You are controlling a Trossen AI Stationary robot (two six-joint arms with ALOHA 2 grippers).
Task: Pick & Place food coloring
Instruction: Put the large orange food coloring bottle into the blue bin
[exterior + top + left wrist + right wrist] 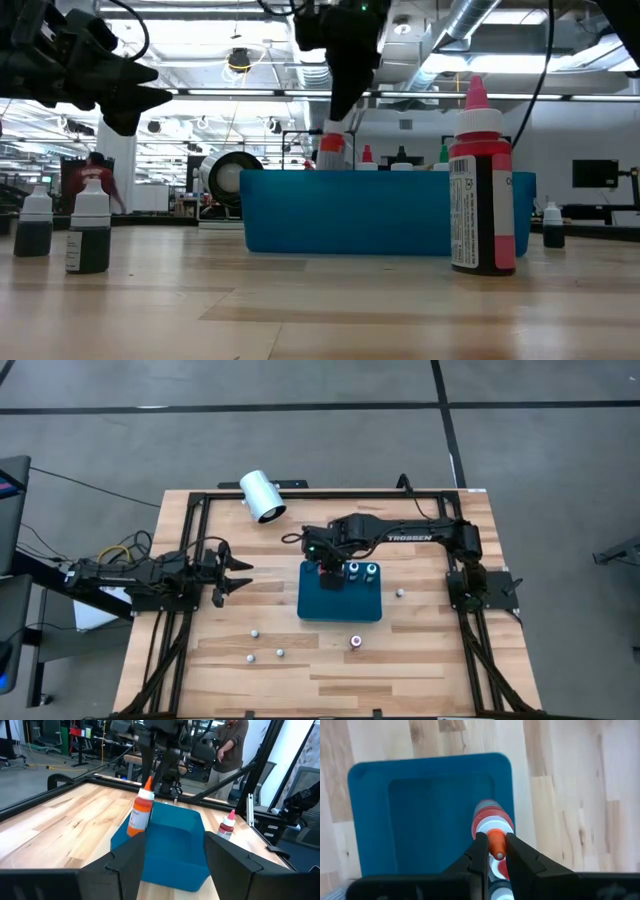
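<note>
The right gripper (327, 573) hangs over the far left corner of the blue tray (340, 605), its fingers (479, 851) clenched on the tip of an orange bottle (140, 810), which hangs tilted over the tray's edge in the left wrist view. Three more bottles (361, 570) stand inside the tray along its far side, just beside the gripper. A red bottle (482, 182) stands on the tabletop (420, 650) just in front of the tray's near edge. Another bottle (400, 593) stands to the right of the tray, and three (255, 633) more stand apart on the left near part of the tabletop; two of them look dark-bodied with white caps in the low view. The left gripper (238, 576) waits to the left of the tray, well apart from it, fingers (127, 860) released and spread, pointing at the tray. A white cylinder (262, 496) lies on its side at the far edge of the tabletop. A person (231, 744) stands in the room beyond the tabletop.
</note>
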